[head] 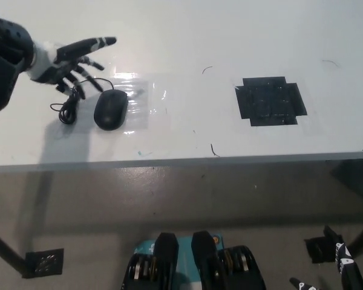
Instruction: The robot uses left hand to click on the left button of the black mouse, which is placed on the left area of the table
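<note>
1. White table [187, 139] fills the upper half of the head view; its front edge runs across the middle, floor below.
2. Nearest to me, bottom right: my right hand [342, 266] hangs below table level, idle. It is cut off by the frame, but its fingers show, spread open.
3. On the table's left area, near the front edge: the black mouse [111, 109], lying on a glossy clear patch (probably a placement marker). Its cable [68, 107] is bunched in a loop just to its left, clear of the buttons.
4. Well apart to the right: a black tape patch [271, 100], not involved.
5. Farther back, above and left of the mouse: my left hand [65, 61], fingers spread, one stretched out straight, holding nothing. It hovers apart from the mouse, over the cable side.
6. Judgement: approach stage, click not yet made; the fingertip needs to come down onto the mouse's far left front.
</note>
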